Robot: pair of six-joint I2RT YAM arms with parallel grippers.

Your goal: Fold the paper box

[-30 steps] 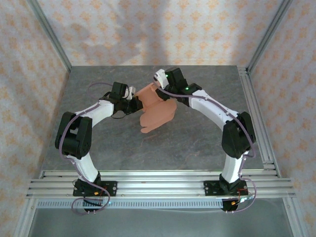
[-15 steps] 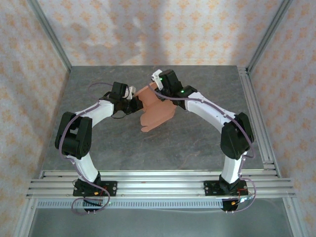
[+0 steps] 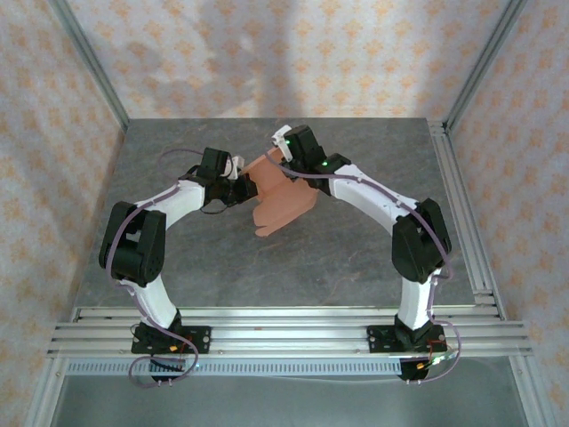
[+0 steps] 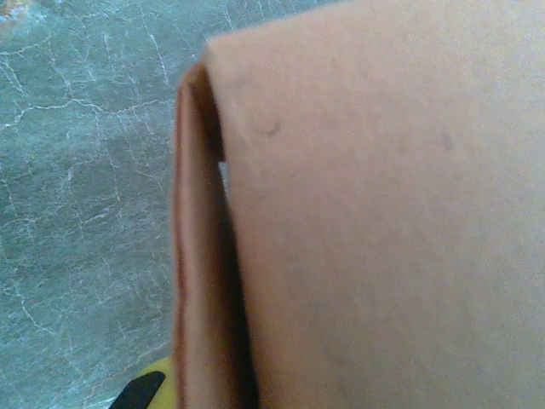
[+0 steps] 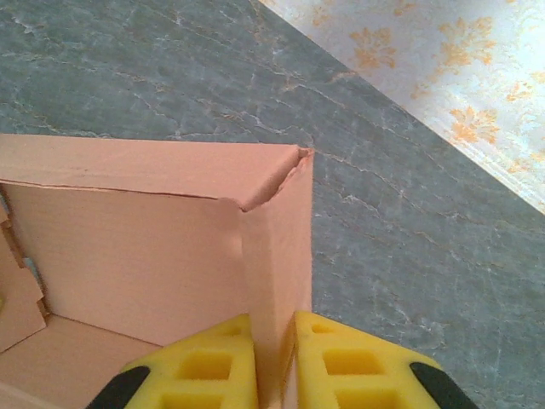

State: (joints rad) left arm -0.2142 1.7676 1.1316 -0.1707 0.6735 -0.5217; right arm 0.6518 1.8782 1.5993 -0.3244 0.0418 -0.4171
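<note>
1. From the top camera, the paper box (image 3: 283,200) is a salmon-pink, half-formed piece of card. It sits on the grey counter (image 3: 356,258) a little past the middle, between the two arms. Its far part stands up as walls, and a loose flap spreads flat toward the near side. The left fingers (image 3: 238,171) meet the box at its left edge. The right fingers (image 3: 284,158) come down onto its far corner. This view is too distant to judge the gap of either pair.

2. In the left wrist view, pink card fills most of the picture at very close range. A folded edge of the box (image 4: 383,221) runs down the picture, with veined counter (image 4: 85,170) to its left. A yellow tip of the left fingers (image 4: 152,385) shows at the bottom, right against the fold. The fingers are together, pinched on that card edge.

3. In the right wrist view, the right fingers (image 5: 249,375), yellow and ribbed, are part open around one upright wall of the box (image 5: 128,247). One finger is inside the wall and one outside, just below a corner where two walls meet. Beyond lie the counter (image 5: 409,256) and a patterned wall (image 5: 451,68).
</note>
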